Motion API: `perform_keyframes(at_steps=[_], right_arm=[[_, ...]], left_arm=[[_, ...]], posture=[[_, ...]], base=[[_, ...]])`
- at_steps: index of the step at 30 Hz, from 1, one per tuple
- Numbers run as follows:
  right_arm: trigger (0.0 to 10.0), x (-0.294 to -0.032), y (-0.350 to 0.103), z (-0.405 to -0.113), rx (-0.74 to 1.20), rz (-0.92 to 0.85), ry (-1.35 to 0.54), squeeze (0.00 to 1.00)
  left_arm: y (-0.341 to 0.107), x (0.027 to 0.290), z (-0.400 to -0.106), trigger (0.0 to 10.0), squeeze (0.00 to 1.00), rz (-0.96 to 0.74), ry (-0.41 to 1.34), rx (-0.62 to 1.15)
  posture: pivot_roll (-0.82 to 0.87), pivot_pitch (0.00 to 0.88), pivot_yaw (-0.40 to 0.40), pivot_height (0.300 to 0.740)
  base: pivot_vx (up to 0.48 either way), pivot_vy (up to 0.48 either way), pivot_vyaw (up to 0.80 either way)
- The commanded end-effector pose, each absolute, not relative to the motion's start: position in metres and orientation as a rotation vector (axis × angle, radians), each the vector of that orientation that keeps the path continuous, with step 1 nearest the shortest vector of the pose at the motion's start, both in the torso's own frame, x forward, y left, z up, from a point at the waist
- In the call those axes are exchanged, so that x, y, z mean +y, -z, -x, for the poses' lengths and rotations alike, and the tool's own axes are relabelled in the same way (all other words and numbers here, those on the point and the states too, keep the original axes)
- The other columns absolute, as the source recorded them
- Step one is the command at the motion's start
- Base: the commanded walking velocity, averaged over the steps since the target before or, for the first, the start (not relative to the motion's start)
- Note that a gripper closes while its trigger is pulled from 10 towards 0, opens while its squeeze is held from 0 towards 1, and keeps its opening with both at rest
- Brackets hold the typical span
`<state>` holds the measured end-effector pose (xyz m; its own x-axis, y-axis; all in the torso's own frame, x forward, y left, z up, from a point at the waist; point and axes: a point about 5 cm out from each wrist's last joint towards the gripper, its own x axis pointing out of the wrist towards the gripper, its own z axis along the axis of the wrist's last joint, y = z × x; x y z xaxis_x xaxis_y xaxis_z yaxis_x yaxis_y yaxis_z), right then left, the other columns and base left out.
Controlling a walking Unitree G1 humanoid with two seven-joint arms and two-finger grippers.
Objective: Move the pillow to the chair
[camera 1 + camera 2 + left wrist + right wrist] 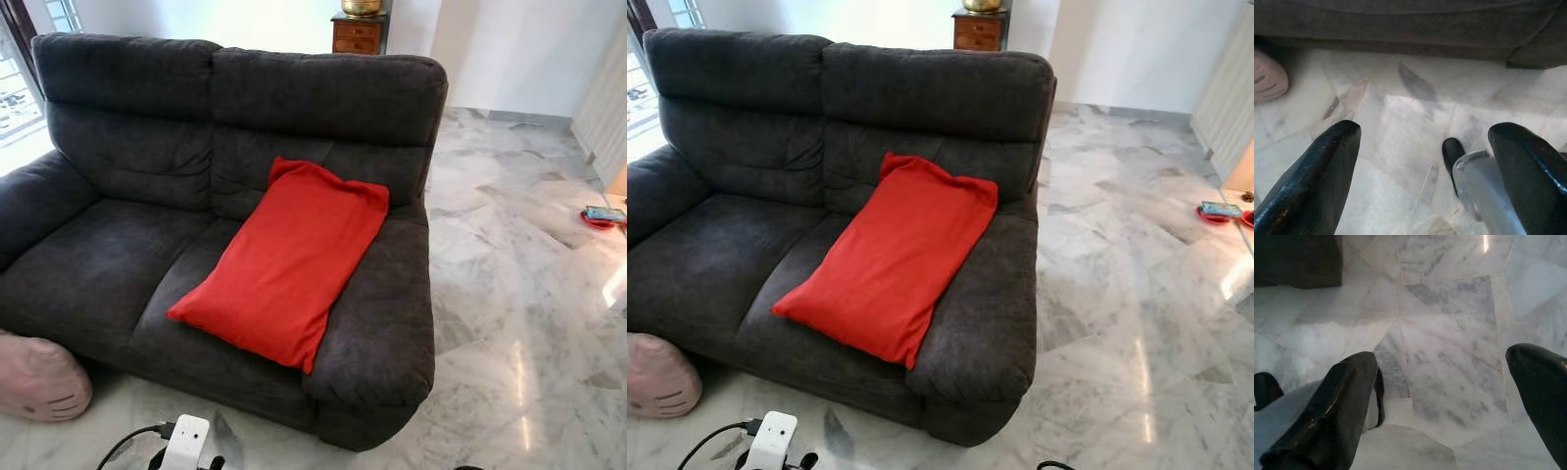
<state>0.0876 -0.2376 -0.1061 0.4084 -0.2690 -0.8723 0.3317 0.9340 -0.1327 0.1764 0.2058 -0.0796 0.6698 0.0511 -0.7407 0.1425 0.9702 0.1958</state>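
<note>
Dark grey fabric two-seat sofa stands on pale marble tile floor. Flat red rectangular pillow lies tilted on the sofa's right-hand seat, upper edge against the backrest, one side resting on the armrest. Left gripper hangs low before the sofa base, fingers spread wide, holding nothing. Right gripper hangs over bare floor beside the sofa, likewise wide and empty. Pink round plush cushion sits on the floor at the sofa's left front corner.
</note>
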Motion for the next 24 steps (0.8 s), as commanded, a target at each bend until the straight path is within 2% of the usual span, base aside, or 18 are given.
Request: perform_keyframes(at_steps=[1,7,15,16,19,24], right_arm=[[10.0,-0.238,0.105,-0.091,1.064,-0.072,0.386,0.00],[10.0,-0.250,0.101,-0.090,1.040,-0.058,0.431,0.00],[10.0,-0.268,0.093,-0.099,0.974,-0.051,0.486,0.00],[10.0,-0.276,0.091,-0.095,0.960,-0.052,0.499,0.00],[10.0,-0.280,0.089,-0.095,0.949,-0.050,0.502,0.00],[10.0,-0.276,0.088,-0.106,0.946,-0.041,0.453,0.00]], left_arm=[[0.079,0.204,-0.177,10.0,0.00,-0.259,0.068,0.828],[0.077,0.187,-0.187,10.0,0.00,-0.262,0.131,0.814],[0.071,0.158,-0.205,10.0,0.00,-0.248,0.217,0.773],[0.071,0.155,-0.206,10.0,0.00,-0.258,0.240,0.770],[0.070,0.154,-0.208,10.0,0.00,-0.262,0.249,0.765],[0.058,0.170,-0.225,10.0,0.00,-0.230,0.157,0.716]], posture=[[-0.01,0.000,0.003,0.740],[-0.09,0.000,0.008,0.740],[-0.17,0.000,0.054,0.740],[-0.18,0.000,0.067,0.740],[-0.18,0.000,0.072,0.740],[-0.16,0.000,0.044,0.740]], base=[[0.000,0.000,0.00],[0.000,0.000,0.00],[0.000,0.000,0.00],[0.000,0.000,0.00],[0.000,0.000,0.00],[0.000,0.000,0.00]])
